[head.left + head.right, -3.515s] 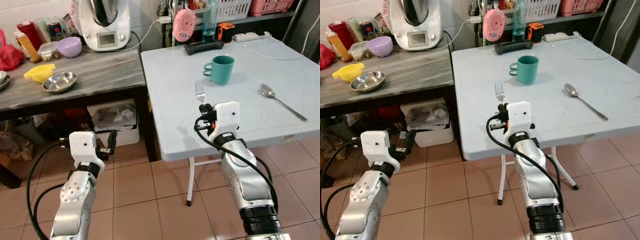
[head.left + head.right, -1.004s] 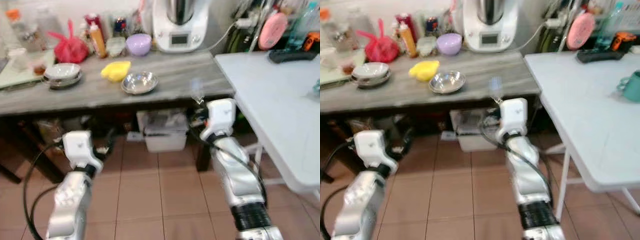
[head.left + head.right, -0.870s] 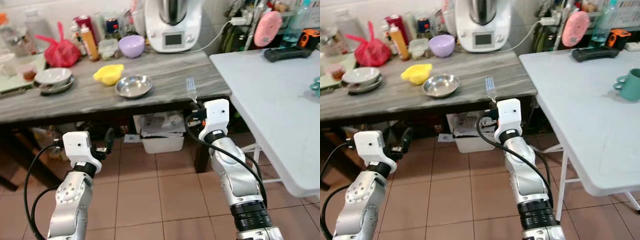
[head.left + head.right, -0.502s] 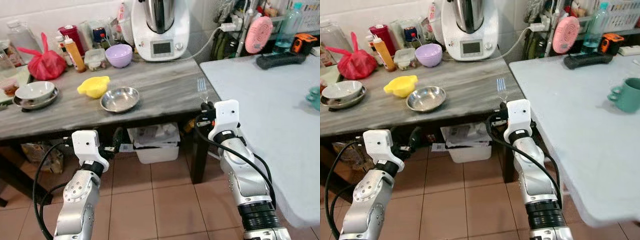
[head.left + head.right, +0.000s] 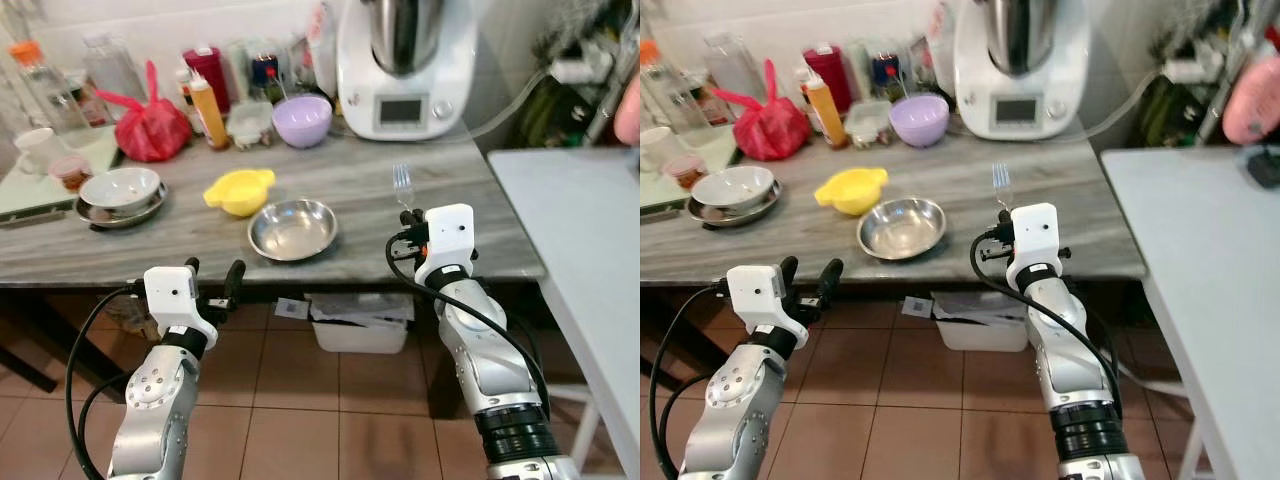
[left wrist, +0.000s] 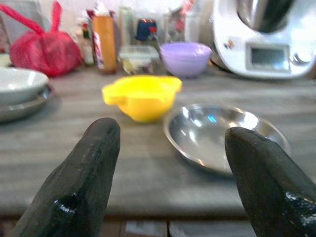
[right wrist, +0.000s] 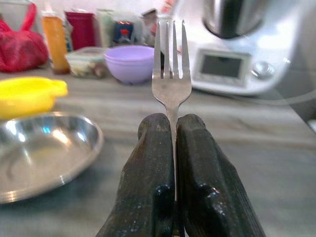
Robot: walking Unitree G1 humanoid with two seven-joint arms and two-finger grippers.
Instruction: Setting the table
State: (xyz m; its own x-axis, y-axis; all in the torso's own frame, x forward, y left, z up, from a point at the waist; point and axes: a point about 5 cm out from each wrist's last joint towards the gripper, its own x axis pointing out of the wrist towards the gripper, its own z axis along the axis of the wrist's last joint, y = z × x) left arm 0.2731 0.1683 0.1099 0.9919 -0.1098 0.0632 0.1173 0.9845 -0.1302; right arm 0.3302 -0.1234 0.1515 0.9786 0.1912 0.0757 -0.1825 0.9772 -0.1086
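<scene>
A silver fork point(image 7: 171, 74) stands upright, tines up, with my right gripper point(image 7: 174, 121) shut on its handle. In the left eye view the fork point(image 5: 403, 183) rises above the front edge of the grey wooden counter point(image 5: 440, 215), right of a steel bowl point(image 5: 292, 228). My left gripper point(image 5: 212, 285) is open and holds nothing, just above the counter's front edge. Its fingers point(image 6: 94, 148) frame a yellow bowl point(image 6: 142, 95) and the steel bowl point(image 6: 222, 133). The white table point(image 5: 590, 230) is at the right.
On the counter stand a purple bowl point(image 5: 302, 119), a white kitchen machine point(image 5: 410, 60), bottles, a red bag point(image 5: 152, 130) and stacked dishes point(image 5: 120, 190). A white box point(image 5: 360, 325) sits under the counter on the tiled floor.
The camera has swung left, so the counter now fills the middle and the white table sits at the right edge. The fork stays in my right gripper; the left stays open.
</scene>
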